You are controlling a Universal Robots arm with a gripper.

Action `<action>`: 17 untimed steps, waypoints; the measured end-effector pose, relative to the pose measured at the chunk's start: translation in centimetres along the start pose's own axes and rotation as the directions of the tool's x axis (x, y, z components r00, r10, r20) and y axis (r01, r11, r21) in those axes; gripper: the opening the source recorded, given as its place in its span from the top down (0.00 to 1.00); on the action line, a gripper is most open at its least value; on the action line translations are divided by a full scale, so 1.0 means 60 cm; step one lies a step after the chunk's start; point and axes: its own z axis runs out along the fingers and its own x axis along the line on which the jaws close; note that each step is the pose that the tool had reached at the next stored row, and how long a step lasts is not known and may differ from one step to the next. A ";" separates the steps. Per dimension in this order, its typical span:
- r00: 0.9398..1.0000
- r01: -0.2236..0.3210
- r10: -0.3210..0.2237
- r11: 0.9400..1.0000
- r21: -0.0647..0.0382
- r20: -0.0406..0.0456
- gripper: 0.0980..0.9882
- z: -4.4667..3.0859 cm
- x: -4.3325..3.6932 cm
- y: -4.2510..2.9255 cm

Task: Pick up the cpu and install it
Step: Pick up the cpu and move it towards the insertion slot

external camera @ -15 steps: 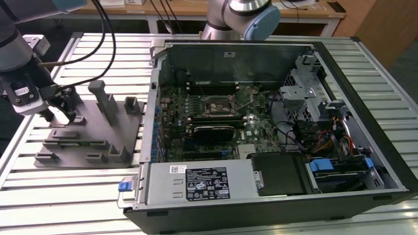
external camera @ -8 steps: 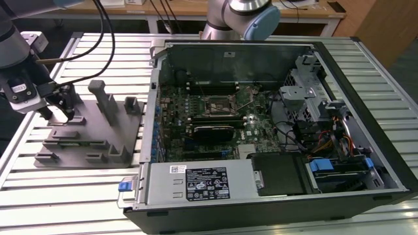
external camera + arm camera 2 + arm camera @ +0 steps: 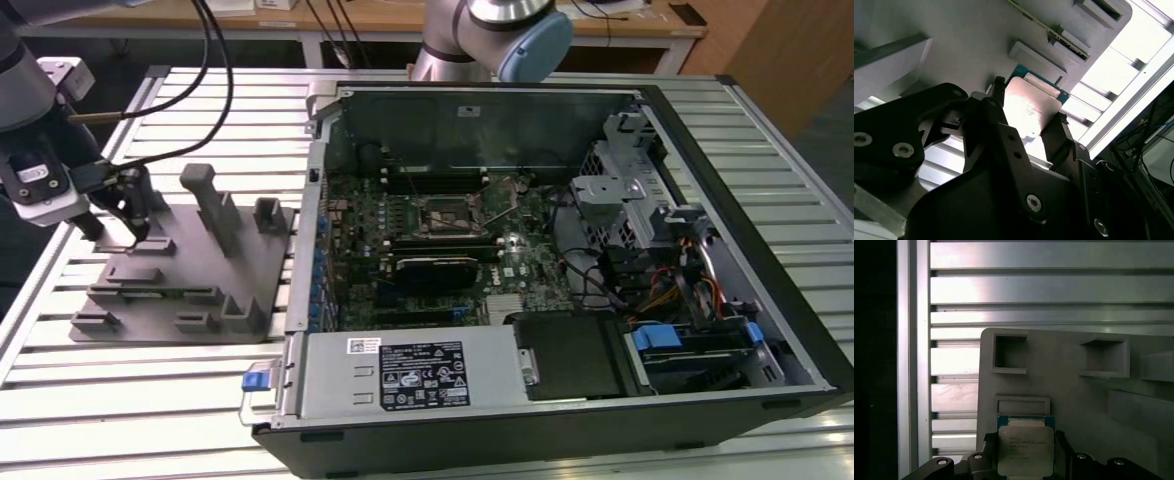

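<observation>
1. The open computer case (image 3: 481, 115) fills the exterior view's right, and the square socket (image 3: 445, 213) on its board has no chip in it. So, in my view, you are at the picking-up step, and the install is not done.
2. The grey fixture (image 3: 254, 260) lies on the slatted metal table (image 3: 160, 400), at the exterior view's left, well apart from the socket.
3. Your gripper (image 3: 116, 238) is down low at the fixture's far corner.
4. The cpu (image 3: 1025, 450) lies flat with its shiny top up. It is just beside a small raised block (image 3: 1022, 404) on the fixture.
5. In both wrist views the cpu sits right between the two black fingers (image 3: 1056, 140), one on each side.
6. The fingers sit against the chip's edges, so they look clamped on it. I cannot see any gap.
7. I think a lift from here needs to go straight up and stay level, so the thin chip does not tip, slip or scrape the block.
</observation>
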 end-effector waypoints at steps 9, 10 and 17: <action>1.000 0.000 0.000 1.000 0.000 0.001 0.50 -0.020 0.000 0.001; 1.000 0.000 0.000 1.000 0.000 0.001 0.50 -0.023 0.000 0.001; 1.000 0.000 0.000 1.000 0.000 0.001 0.50 -0.038 -0.001 0.001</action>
